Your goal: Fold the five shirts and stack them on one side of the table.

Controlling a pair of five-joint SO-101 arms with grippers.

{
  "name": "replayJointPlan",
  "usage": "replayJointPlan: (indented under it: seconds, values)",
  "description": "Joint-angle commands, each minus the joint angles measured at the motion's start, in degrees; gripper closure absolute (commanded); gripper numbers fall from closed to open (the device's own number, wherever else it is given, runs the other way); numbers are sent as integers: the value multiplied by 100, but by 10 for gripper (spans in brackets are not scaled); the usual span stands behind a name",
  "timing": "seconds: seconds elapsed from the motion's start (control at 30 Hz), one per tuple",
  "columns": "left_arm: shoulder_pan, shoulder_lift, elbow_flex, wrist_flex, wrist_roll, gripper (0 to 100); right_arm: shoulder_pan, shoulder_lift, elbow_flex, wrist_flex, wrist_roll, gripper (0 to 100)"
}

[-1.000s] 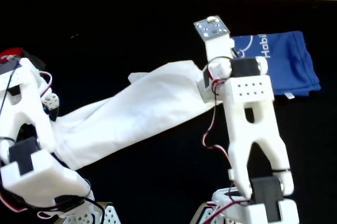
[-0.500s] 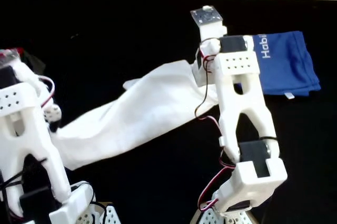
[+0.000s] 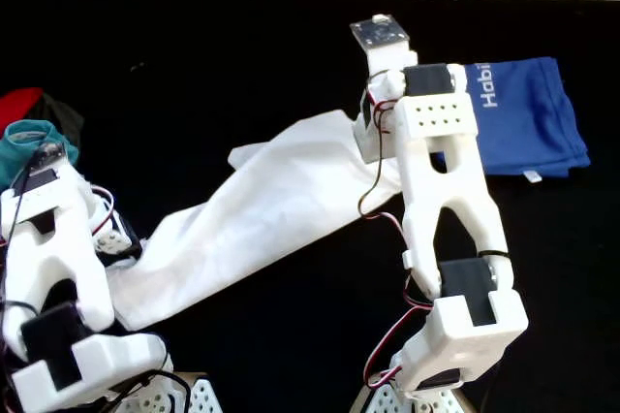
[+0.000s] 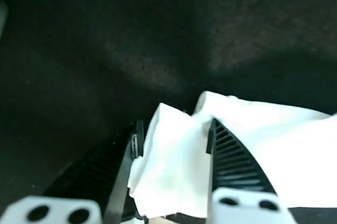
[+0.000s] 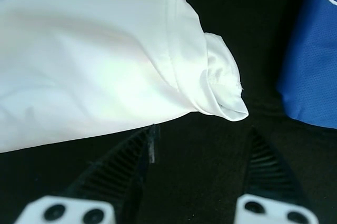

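Note:
A white shirt (image 3: 262,209) lies stretched in a diagonal band across the black table (image 3: 194,54), from the front left toward the middle. My left gripper (image 3: 118,240) is opening on the shirt's front-left end, and in the left wrist view the white cloth (image 4: 174,176) is bunched between that gripper's (image 4: 174,140) fingers. My right gripper (image 3: 366,137) stands open just over the shirt's far right end. In the right wrist view the shirt's rolled corner (image 5: 221,95) lies just beyond the right gripper (image 5: 202,140), nothing between its fingers. A folded blue shirt (image 3: 528,117) rests at the right.
A red garment (image 3: 19,103) and a teal one (image 3: 34,137) are heaped at the far left edge. The blue shirt's edge (image 5: 316,50) lies close beside the white shirt's corner. Bare black table stretches along the back and the front middle.
My left arm has swung down and forward, uncovering the red and teal garments and pulling the shirt's left end toward the front. My right arm shifted a little left and back, then stayed still.

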State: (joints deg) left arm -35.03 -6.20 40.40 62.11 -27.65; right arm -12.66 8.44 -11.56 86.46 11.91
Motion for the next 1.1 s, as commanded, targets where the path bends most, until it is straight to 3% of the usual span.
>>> replayJointPlan:
  seconds: [0.0,0.13,0.47,0.77,1.07]
  values:
    - [-224,374,13,-316,-123,790,-31,-31,-242,31,-18,746]
    - [-356,752,-127,-396,-123,790,-31,-31,-251,31,-18,746]
    - [-374,295,-1297,1653,-123,790,-31,-31,-251,31,-18,746]
    - [-646,567,-1534,1073,-615,790,-22,-31,-251,31,-18,746]
    - [-505,910,-1481,2154,-686,790,-40,-13,-251,-22,-18,746]
